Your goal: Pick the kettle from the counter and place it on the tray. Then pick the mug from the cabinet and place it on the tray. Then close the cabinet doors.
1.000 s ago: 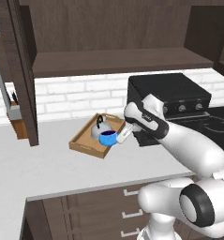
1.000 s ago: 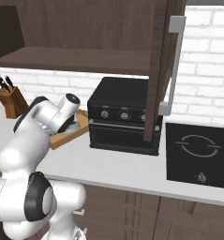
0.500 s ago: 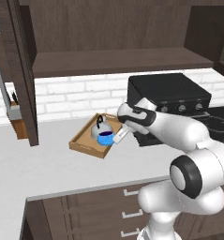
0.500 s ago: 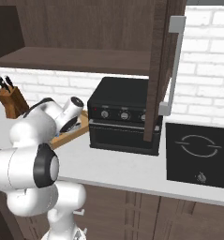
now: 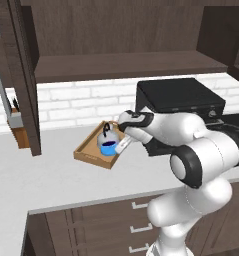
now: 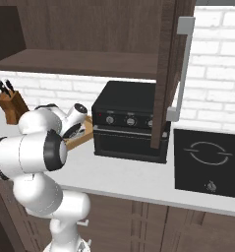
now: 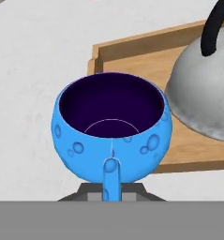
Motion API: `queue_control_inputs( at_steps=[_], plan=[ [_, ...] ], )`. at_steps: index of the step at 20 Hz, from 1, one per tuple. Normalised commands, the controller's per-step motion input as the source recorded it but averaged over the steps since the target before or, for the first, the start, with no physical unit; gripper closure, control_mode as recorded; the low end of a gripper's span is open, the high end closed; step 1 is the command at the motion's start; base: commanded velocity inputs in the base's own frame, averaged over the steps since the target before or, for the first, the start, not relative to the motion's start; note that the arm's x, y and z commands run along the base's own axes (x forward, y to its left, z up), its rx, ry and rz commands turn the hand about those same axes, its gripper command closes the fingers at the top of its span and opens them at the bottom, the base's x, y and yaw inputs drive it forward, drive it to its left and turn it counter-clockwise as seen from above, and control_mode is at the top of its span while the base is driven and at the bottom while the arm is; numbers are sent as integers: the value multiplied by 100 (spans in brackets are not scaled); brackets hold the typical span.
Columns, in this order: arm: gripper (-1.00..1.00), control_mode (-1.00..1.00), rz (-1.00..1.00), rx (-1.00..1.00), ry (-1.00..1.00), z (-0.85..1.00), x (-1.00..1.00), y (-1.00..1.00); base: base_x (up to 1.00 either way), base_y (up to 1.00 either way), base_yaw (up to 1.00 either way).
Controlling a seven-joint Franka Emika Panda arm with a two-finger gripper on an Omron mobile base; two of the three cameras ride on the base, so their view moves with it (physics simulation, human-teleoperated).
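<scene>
The bright blue mug (image 7: pixel 111 126) hangs upright by its little handle from my gripper (image 7: pixel 111 190), which is shut on it. It sits low at the near corner of the wooden tray (image 7: pixel 132 51), close beside the silver kettle (image 7: pixel 202 93) that stands in the tray. From the left base, the mug (image 5: pixel 109 146) is next to the kettle (image 5: pixel 106 134) inside the tray (image 5: pixel 88 152), with the gripper (image 5: pixel 119 148) at its right. The cabinet (image 5: pixel 126 65) stands open, its doors (image 5: pixel 23 75) (image 6: pixel 170 74) swung out over the counter (image 5: pixel 51 175).
A black oven box (image 6: pixel 129 123) stands on the counter right of the tray, close behind my arm. The knife block (image 6: pixel 11 106) is at the far left, and a dark cooktop (image 6: pixel 207 157) at the right. The open right door's bar handle (image 6: pixel 184 64) hangs to the right of the oven.
The gripper with the mug has crept slightly left toward the kettle. My arm's elbow has swung round and up. Kettle and tray have not moved.
</scene>
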Motion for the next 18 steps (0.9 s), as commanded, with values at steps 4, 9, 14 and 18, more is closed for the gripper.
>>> queue_control_inputs(
  at_steps=[4, 9, 14, 18],
  plan=[
    [100, -100, -1, 0, -5, -2, 23, 1, 0, 0, 0],
    [100, -100, -1, 0, -3, -2, 24, 0, 0, 0, 0],
    [100, -100, -1, 0, 0, -15, 27, 2, 0, 0, 0],
    [100, -100, -1, 0, 0, -15, 27, 6, 0, 0, 0]
  ],
)
